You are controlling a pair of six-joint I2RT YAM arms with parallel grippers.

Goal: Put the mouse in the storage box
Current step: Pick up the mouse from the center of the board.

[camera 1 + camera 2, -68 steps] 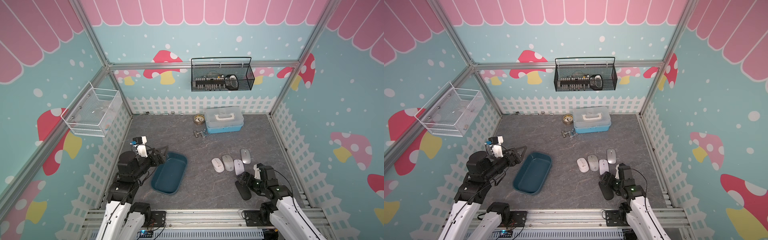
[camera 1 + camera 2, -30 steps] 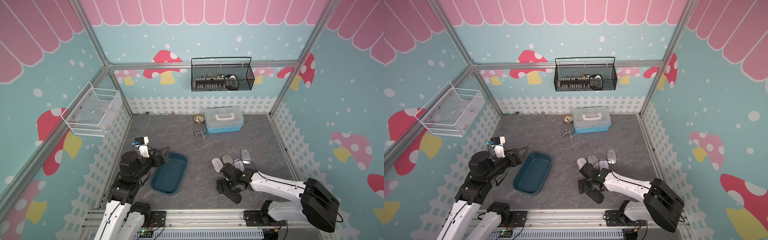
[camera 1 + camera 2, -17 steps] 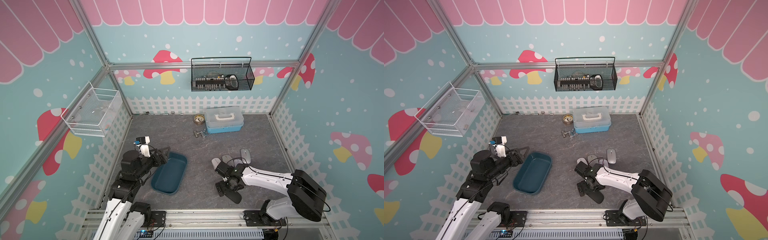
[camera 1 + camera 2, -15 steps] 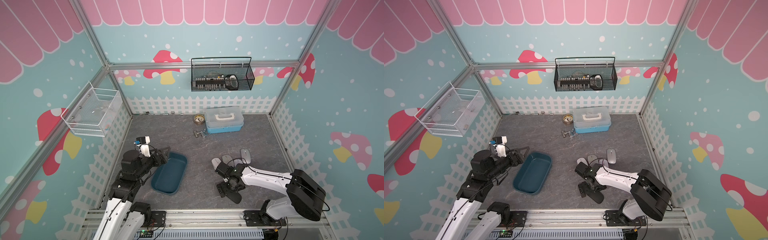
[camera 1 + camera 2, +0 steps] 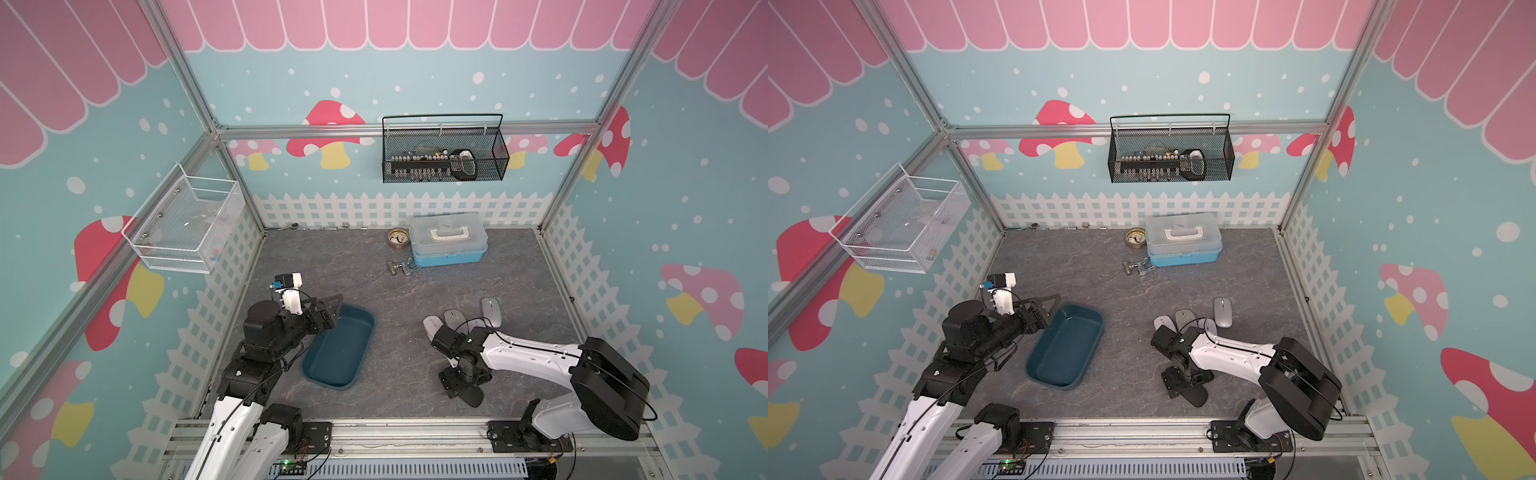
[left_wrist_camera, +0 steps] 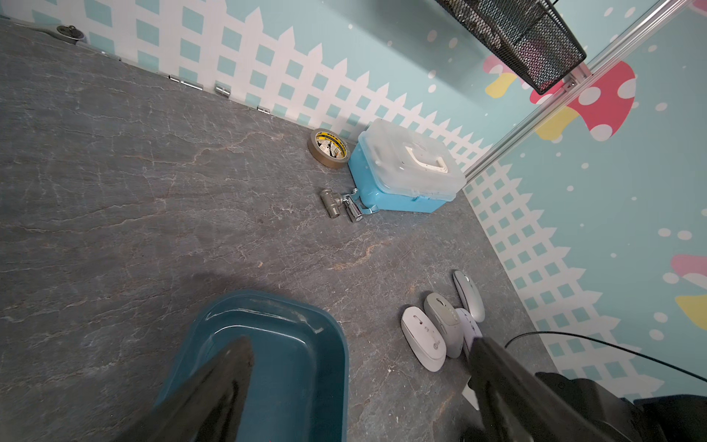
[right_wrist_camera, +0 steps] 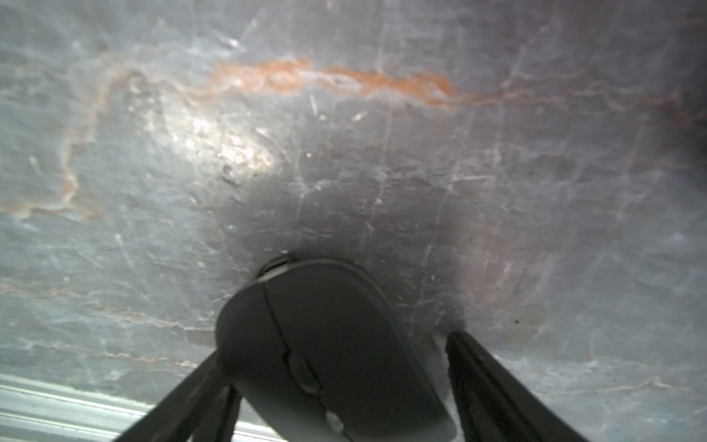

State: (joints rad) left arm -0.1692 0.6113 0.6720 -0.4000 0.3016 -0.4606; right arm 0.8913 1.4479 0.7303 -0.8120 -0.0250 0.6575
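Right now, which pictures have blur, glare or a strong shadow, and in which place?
Right wrist view: the floor looks soft, with a bright glare patch on it, and a dark shadow lies around the black mouse. Left wrist view: the scene is sharp, but the left claw, close to the lens, is blurred. Both top views: even light, sharp focus.

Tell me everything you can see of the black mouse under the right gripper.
The black mouse is matte plastic, oval, with a centre seam and scroll wheel on top. It lies flat, right way up, on the grey stone-look floor, apart from the pale mice. The right gripper straddles it: one finger at its side, the other just clear.
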